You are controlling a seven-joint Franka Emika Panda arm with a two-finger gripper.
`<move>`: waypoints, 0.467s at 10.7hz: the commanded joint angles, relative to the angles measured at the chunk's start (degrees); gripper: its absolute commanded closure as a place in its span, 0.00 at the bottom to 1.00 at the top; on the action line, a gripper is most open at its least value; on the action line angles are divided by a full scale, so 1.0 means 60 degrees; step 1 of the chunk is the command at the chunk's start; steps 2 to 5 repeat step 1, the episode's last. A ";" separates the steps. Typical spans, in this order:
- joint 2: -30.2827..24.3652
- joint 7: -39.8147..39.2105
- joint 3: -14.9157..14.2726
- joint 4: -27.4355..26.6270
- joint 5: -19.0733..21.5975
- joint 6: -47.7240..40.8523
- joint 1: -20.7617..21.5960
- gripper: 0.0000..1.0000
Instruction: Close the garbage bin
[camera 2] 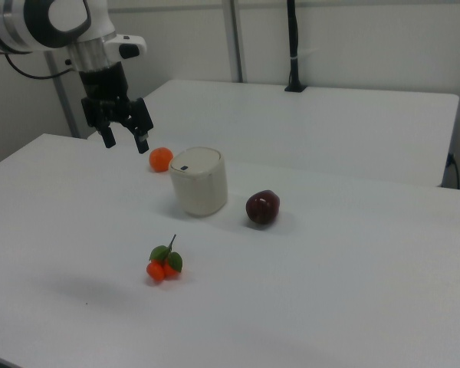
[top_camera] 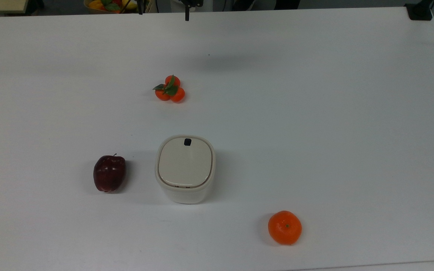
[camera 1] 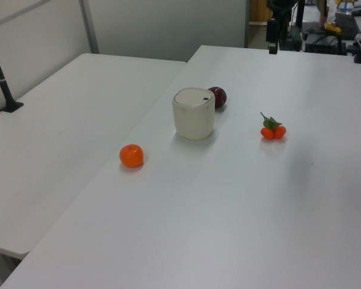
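In the top view, the garbage bin (top_camera: 185, 169) stands on the table (top_camera: 315, 113). An apple (top_camera: 109, 173) lies near its left, a tangerine cluster (top_camera: 170, 89) beyond it, an orange (top_camera: 285, 227) nearer, to its right.
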 commanded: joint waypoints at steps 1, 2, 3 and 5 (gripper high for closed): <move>-0.0262 -0.0028 -0.0034 -0.0210 -0.0116 -0.0028 0.0041 0.00; -0.0262 -0.0028 -0.0034 -0.0210 -0.0116 -0.0028 0.0041 0.00; -0.0262 -0.0028 -0.0034 -0.0210 -0.0116 -0.0028 0.0041 0.00; -0.0262 -0.0028 -0.0034 -0.0210 -0.0116 -0.0028 0.0041 0.00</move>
